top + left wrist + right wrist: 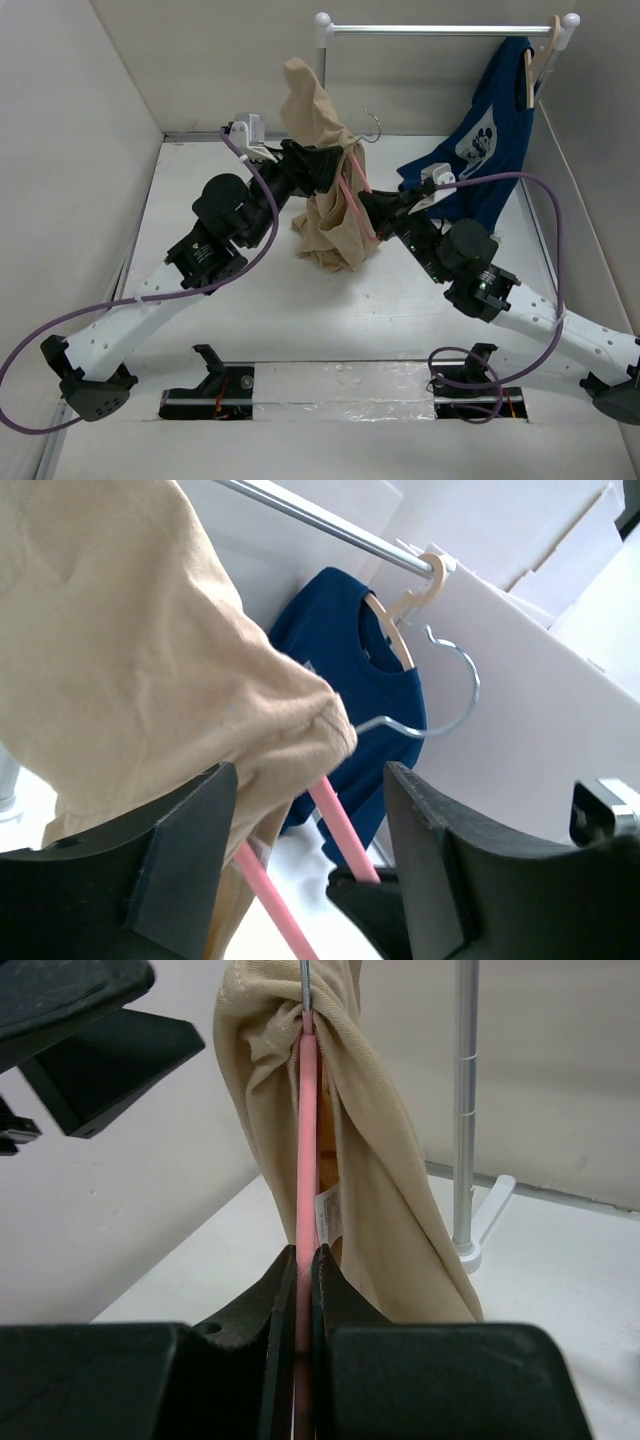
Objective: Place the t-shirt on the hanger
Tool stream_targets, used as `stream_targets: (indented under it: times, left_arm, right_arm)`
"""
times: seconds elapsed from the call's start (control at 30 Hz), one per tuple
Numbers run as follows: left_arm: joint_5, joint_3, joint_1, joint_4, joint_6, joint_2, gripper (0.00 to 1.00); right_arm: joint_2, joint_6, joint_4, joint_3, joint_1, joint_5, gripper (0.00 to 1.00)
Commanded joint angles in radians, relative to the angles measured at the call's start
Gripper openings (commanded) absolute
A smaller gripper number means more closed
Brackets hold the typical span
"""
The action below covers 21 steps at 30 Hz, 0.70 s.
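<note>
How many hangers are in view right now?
2. The pink hanger is held above the table inside the tan t-shirt. The wooden hanger hangs on the rail at back right, carrying the blue t-shirt. No others show.

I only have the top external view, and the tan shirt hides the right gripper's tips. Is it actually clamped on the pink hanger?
Observer: Yes. In the right wrist view the right gripper is shut on the hanger, whose pink bar rises straight up into the t-shirt.
Operator: Is the hook clear of the fabric?
Observer: In the left wrist view the metal hook sticks out bare from a bunched opening of the shirt.
Operator: And the left gripper?
Observer: The left gripper is open. Fabric lies against one finger, and the pink bar passes between the two.
</note>
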Motion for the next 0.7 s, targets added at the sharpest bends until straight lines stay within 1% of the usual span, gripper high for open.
stream_targets:
  times: [0.0, 0.03, 0.1, 0.13, 0.17, 0.3, 0.47, 0.57, 0.67]
  left_arm:
    - [-0.056, -0.021, -0.005, 0.124, -0.062, 0.018, 0.60]
    - [-0.058, -0.033, 0.004, 0.147, -0.071, 0.021, 0.62]
    - [-0.031, -0.055, 0.018, 0.209, -0.102, 0.029, 0.63]
    - [-0.021, -0.057, 0.018, 0.215, -0.112, 0.036, 0.63]
    - [-0.012, -0.041, 0.048, 0.210, -0.148, 0.061, 0.64]
    - [0.002, -0.032, 0.058, 0.229, -0.182, 0.117, 0.64]
    - [-0.014, -0.069, 0.079, 0.310, -0.232, 0.154, 0.64]
    - [-0.014, -0.084, 0.118, 0.315, -0.274, 0.177, 0.62]
    - [0.012, -0.128, 0.142, 0.391, -0.315, 0.177, 0.60]
  right_arm:
    - [-0.037, 0.015, 0.113, 0.001, -0.004, -0.024, 0.00]
    - [-0.038, 0.018, 0.110, 0.000, -0.004, -0.026, 0.00]
    - [-0.041, 0.022, 0.110, -0.010, -0.004, -0.024, 0.00]
    - [-0.044, 0.023, 0.110, -0.011, -0.004, -0.026, 0.00]
    - [-0.041, 0.023, 0.110, -0.013, -0.004, -0.027, 0.00]
    - [-0.044, 0.023, 0.110, -0.017, -0.004, -0.038, 0.00]
    - [-0.038, 0.023, 0.116, -0.030, 0.006, -0.055, 0.00]
    - [-0.035, 0.023, 0.137, -0.034, 0.016, -0.065, 0.00]
    - [-0.015, 0.015, 0.131, -0.025, 0.016, -0.073, 0.00]
